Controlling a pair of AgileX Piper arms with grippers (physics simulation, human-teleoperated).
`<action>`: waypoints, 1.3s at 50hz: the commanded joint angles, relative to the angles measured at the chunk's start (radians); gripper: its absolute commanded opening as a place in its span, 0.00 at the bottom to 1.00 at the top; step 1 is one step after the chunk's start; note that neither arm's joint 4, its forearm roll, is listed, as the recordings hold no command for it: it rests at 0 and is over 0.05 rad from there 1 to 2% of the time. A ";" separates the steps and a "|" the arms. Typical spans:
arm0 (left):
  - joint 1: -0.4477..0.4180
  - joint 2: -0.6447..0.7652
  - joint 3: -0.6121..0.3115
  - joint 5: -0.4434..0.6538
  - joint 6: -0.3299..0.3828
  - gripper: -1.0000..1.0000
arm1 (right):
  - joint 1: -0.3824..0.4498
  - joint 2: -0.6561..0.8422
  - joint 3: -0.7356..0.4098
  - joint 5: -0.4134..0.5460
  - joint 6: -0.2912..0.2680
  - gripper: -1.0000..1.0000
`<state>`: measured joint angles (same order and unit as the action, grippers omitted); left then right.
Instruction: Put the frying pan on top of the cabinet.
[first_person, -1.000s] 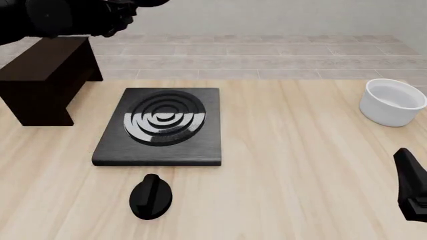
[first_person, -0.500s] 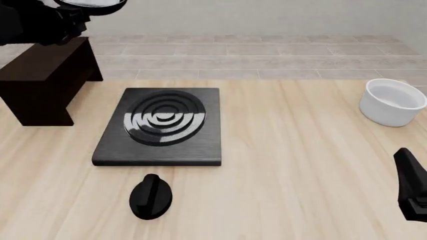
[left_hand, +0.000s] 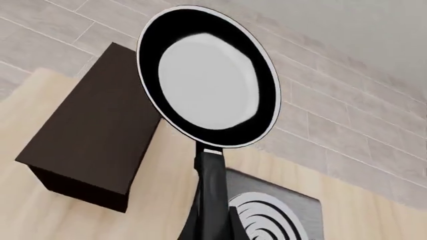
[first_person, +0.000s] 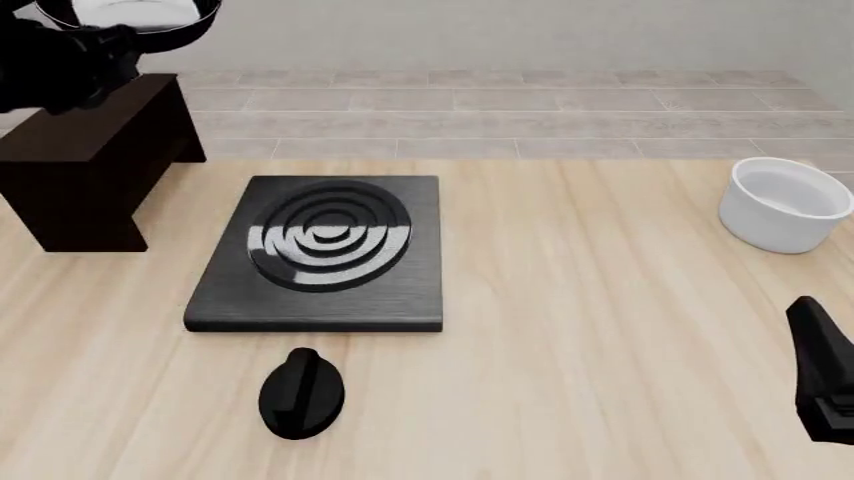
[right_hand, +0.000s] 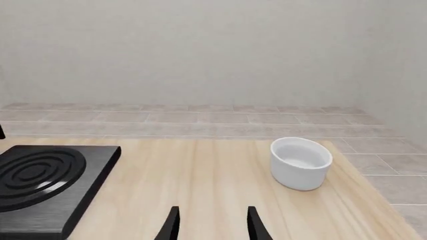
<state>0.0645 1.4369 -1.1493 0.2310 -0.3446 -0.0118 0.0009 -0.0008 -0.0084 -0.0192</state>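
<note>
Above the cabinet (first_person: 83, 160), left tool (left_hand: 212, 222) gripping frying pan (left_hand: 207, 75) handle.

Glossy black frying pan (left_hand: 208, 77) held aloft above dark brown cabinet (first_person: 83, 160), handle toward camera

Bright, even, diffuse light throughout; no visible source. Sharp rendered edges, no blur, no noise, no edge distortion. Soft faint shadows on tabletop (first_person: 574, 330) beside cabinet (first_person: 83, 165), under stove plate (first_person: 320, 255), knob (first_person: 302, 393), bowl (first_person: 785, 206). Strong white glare on plate rings, nearly washing out pan (left_hand: 208, 76) inside in left wrist view. Dark arm at front view's top left, detail lost in black.
</note>
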 joint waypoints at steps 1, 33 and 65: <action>0.033 -0.034 0.007 0.000 -0.035 0.00 | 0.000 0.000 0.000 0.000 -0.001 1.00; 0.121 -0.058 0.078 -0.050 -0.050 0.00 | 0.001 0.000 0.000 0.001 -0.002 1.00; 0.203 0.024 0.103 -0.111 -0.054 0.00 | 0.001 0.000 0.001 0.002 0.000 1.00</action>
<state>0.2553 1.4499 -1.0267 0.1449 -0.4130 -0.0105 0.0007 -0.0003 -0.0071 -0.0193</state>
